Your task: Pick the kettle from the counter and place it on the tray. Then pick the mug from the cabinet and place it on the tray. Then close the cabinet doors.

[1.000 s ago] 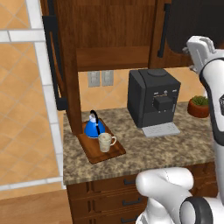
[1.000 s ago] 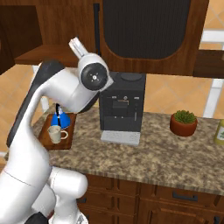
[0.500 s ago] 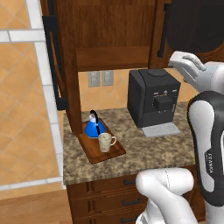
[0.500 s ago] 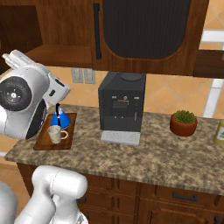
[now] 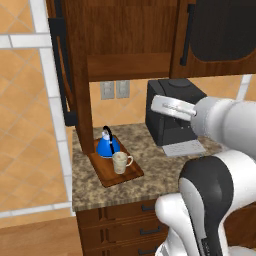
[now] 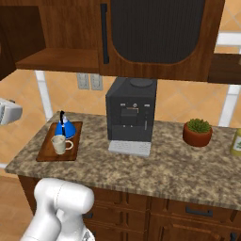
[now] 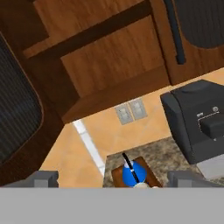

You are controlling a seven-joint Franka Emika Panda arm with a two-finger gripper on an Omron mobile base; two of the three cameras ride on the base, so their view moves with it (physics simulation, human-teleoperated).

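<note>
The blue kettle (image 5: 107,145) and the cream mug (image 5: 120,162) both stand on the wooden tray (image 5: 107,175) at the left end of the granite counter (image 5: 150,172). In the right base view the kettle (image 6: 63,127), mug (image 6: 59,144) and tray (image 6: 45,149) sit left of the coffee machine. The cabinet (image 5: 127,47) above has its left door (image 5: 70,70) swung open and its right door (image 5: 220,35) closed. My gripper (image 7: 116,179) is open and holds nothing. It hangs high above the counter, facing the cabinet shelf (image 7: 118,94), with the kettle (image 7: 133,173) below it.
A big black coffee machine (image 6: 132,115) stands mid-counter under the closed door. A potted plant (image 6: 197,132) sits further right, a pale bottle (image 6: 236,141) at the edge. Two wall outlets (image 5: 114,90) are behind the tray. The open door's bar handle (image 5: 59,65) juts to the left.
The arm has swung left and lower, from upright at the right to in front of the coffee machine. Kettle and mug have stayed on the tray. The jaws have stayed open.
</note>
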